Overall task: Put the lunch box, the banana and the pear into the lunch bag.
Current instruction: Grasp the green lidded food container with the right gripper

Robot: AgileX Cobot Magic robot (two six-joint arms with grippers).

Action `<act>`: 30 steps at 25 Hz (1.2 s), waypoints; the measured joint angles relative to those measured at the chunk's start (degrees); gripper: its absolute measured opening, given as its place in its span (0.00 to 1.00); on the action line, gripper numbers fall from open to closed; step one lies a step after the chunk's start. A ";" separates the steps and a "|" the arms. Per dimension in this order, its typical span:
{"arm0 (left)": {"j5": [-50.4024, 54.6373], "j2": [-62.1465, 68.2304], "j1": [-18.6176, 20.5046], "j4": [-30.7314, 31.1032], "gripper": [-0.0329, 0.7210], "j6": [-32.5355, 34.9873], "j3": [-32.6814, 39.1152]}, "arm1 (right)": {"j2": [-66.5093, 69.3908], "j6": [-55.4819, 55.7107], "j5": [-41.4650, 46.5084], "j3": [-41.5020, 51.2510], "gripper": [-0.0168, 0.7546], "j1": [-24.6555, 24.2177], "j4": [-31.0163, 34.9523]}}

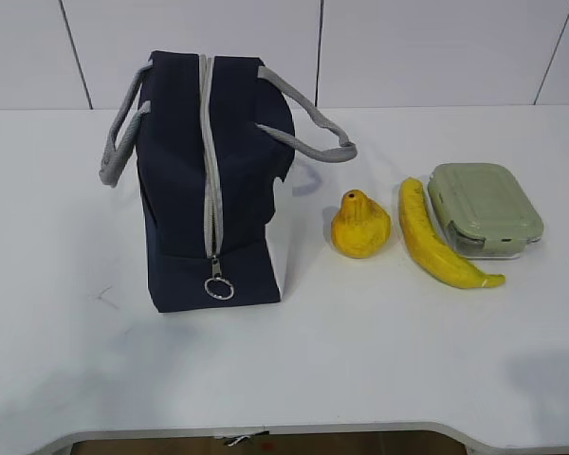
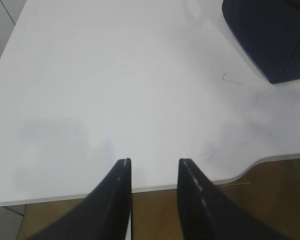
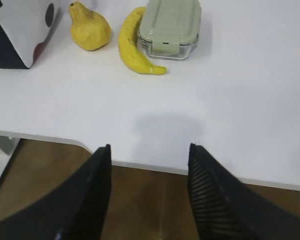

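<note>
Bag [image 1: 213, 180] stands upright on table [image 1: 66, 379], zipper [image 1: 209, 161] shut along its top and near face, ring pull [image 1: 218, 287] hanging low at the near end. So nothing's packed yet, and the bag prob. needs unzipping first.

All relative to bag: pear [image 1: 360, 226] sits just to its right, banana [image 1: 436, 242] right of the pear, box [image 1: 484, 209] furthest right and touching or almost touching the banana. Banana's long axis runs from far to near, tip angled toward the near-right; box's long side runs much the same way.

Key relation: the fruit and box all lie ahead of the R gripper [image 3: 150, 150] and a bit left of it, well apart, so the R arm is nearer them. L gripper [image 2: 154, 162] has the bag's corner ahead to its right.

Both arms hang back at the table's near edge. Both have jaws apart, holding nothing, R's wider than L's.
</note>
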 joint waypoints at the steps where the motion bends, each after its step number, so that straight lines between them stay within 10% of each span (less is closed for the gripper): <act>1: 0.00 0.00 0.00 0.00 0.36 0.00 0.00 | 0.00 0.24 0.00 -0.41 0.55 0.00 1.04; 30: 0.00 0.00 0.00 0.00 0.36 0.00 0.00 | 35.07 1.65 1.44 -14.82 0.55 0.00 11.14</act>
